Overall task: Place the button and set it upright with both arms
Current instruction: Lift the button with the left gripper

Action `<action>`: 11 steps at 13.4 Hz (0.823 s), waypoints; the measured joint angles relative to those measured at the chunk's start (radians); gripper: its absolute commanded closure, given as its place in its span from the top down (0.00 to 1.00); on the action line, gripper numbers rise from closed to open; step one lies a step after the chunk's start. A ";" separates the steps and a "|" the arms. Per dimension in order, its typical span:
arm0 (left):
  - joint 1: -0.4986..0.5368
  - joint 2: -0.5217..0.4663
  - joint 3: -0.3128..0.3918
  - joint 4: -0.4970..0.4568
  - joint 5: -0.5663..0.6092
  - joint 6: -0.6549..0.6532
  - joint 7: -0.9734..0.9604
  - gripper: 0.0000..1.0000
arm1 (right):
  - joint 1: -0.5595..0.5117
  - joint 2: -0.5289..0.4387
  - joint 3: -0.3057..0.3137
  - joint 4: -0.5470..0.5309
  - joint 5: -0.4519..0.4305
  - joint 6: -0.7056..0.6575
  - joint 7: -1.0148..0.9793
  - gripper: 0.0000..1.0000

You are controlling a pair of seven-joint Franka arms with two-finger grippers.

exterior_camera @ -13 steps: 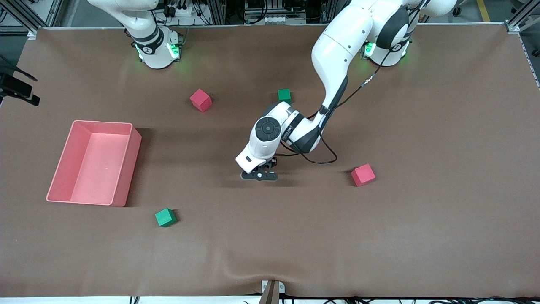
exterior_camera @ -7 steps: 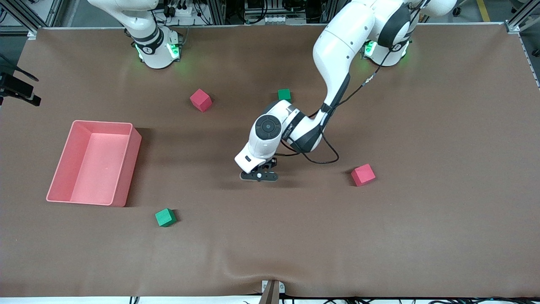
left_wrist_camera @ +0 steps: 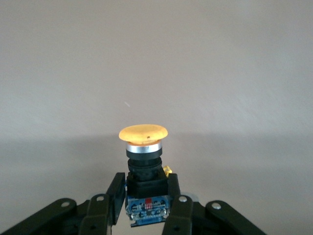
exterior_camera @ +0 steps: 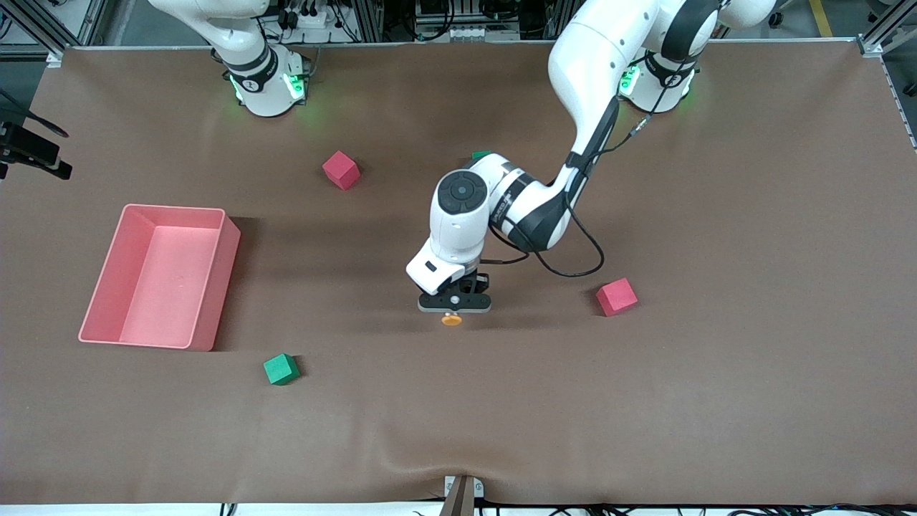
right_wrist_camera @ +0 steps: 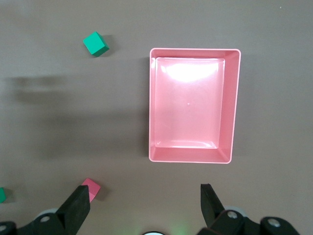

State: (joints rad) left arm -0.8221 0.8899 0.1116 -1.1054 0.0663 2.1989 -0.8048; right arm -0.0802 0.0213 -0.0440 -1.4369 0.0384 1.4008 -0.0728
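The button has an orange cap that shows just below my left gripper in the front view, near the table's middle. In the left wrist view, my left gripper is shut on the button's black body. The orange cap points away from the fingers, low over the brown mat. The button hangs clear of the mat. My right gripper is open and empty, high over the mat beside the pink bin; the front view shows the right arm's base and part of its gripper at the left edge.
A pink bin stands toward the right arm's end, also in the right wrist view. Red cubes and a green cube lie around. Another green cube is mostly hidden by the left arm.
My left arm has swung and shifted slightly toward its own end of the table. The orange cap now shows under the gripper, and the wrist now covers most of the green cube near it.
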 measured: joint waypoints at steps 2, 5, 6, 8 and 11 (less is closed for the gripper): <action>-0.009 -0.027 0.000 -0.028 0.089 0.020 -0.068 0.00 | -0.002 -0.002 -0.006 0.003 0.000 -0.001 0.000 1.00; -0.048 -0.045 0.000 -0.072 0.261 0.083 -0.285 0.00 | -0.002 -0.006 -0.003 0.012 0.000 -0.003 0.000 1.00; -0.063 -0.046 -0.001 -0.079 0.355 0.088 -0.387 0.00 | -0.002 -0.006 -0.003 0.013 0.000 -0.004 0.000 1.00; -0.093 -0.046 -0.003 -0.093 0.472 0.089 -0.516 0.00 | -0.002 -0.006 -0.003 0.013 0.000 -0.004 0.000 1.00; -0.149 -0.038 -0.002 -0.130 0.699 0.089 -0.769 0.00 | -0.002 -0.006 -0.002 0.013 0.000 -0.004 0.000 1.00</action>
State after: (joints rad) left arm -0.9710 0.8517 0.1098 -1.2354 0.7651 2.2879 -1.5742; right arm -0.0822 0.0151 -0.0464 -1.4242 0.0384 1.3964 -0.0725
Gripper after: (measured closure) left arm 0.604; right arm 0.000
